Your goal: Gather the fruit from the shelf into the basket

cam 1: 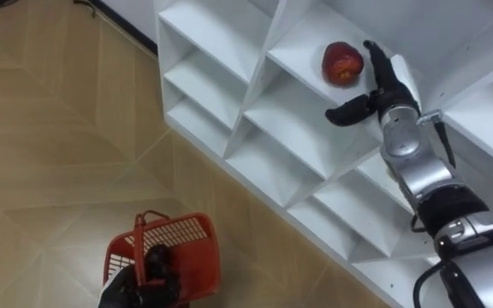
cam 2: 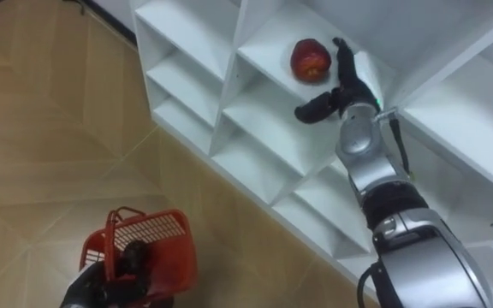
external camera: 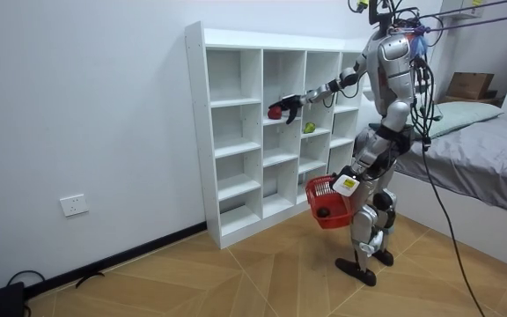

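Right hand point(cam 1: 386, 96), fingers spread, sits just right of the apple point(cam 1: 342, 63) on the shelf point(cam 1: 298, 50), likely to close on it; left hand point(cam 1: 137, 287) clutches the basket point(cam 1: 191, 246) for drop-off.

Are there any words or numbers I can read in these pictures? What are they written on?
No text here can be read.
The tag on the back of the left hand, which holds the red basket: a small mark, too small to read.
Cardboard box behind the bed: no print can be made out.
Wall socket: plain.
Apple and white shelf: no labels.
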Controlling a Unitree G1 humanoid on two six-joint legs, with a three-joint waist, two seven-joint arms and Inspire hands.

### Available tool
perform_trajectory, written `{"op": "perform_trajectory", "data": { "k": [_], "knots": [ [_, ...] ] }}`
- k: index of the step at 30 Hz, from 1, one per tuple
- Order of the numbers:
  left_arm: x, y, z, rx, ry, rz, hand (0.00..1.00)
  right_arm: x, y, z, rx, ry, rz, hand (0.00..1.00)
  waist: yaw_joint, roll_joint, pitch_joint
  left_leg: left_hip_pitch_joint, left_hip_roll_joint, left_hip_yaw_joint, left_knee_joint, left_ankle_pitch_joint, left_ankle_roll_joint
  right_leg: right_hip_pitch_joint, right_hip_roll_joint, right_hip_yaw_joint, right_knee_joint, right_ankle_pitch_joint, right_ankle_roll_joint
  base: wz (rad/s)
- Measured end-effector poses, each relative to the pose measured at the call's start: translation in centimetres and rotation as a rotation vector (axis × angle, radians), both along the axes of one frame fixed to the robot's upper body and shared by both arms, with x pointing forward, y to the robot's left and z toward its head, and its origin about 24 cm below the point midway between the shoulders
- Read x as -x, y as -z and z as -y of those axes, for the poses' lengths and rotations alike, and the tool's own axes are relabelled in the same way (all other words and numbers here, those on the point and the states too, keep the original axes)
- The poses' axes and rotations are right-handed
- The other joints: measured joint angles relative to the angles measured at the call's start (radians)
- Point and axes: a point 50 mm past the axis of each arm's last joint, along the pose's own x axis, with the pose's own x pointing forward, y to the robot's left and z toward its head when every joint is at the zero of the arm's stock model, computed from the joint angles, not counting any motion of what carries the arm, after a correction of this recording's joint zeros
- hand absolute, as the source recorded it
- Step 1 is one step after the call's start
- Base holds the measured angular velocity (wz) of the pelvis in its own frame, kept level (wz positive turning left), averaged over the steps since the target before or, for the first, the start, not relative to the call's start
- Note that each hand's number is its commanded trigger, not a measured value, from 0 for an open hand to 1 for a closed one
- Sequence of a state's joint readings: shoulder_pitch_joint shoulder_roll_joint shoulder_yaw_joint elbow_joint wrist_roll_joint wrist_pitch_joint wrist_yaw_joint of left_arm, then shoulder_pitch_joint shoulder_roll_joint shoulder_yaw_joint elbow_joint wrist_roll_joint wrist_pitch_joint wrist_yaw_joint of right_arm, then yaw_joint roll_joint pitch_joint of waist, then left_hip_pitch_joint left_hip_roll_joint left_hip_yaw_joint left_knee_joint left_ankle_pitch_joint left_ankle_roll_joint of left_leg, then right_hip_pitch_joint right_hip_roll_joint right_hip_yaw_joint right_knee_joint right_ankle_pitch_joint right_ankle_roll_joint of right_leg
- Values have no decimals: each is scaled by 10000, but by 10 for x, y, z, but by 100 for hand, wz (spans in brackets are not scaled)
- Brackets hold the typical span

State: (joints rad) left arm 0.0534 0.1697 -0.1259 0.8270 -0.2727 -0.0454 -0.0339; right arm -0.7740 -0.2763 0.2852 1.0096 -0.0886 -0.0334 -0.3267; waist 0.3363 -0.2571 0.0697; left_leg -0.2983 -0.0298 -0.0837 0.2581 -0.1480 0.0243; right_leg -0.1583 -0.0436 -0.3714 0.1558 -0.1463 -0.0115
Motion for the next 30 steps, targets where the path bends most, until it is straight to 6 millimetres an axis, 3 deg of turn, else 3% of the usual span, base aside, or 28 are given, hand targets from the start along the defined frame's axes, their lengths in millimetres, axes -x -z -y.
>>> {"op": "perform_trajectory", "data": {
  "k": [5, 30],
  "knots": [
    [-2, 0, 0, -202, -121, 13, 100, -2, -3, 1, 67, 197, 167, 0, 0, 31, 52, -100, 3, 1, 9, 11, 17, -132, -26, -19, 87, -1, 1, 0],
    [-1, 1, 1, -338, -326, -112, 100, -5, -11, -2, 684, 135, 476, 0, 164, 138, 79, -235, 19, 11, 98, 15, 22, -261, -7, 80, 153, 8, -13, 0]
  ]
}}
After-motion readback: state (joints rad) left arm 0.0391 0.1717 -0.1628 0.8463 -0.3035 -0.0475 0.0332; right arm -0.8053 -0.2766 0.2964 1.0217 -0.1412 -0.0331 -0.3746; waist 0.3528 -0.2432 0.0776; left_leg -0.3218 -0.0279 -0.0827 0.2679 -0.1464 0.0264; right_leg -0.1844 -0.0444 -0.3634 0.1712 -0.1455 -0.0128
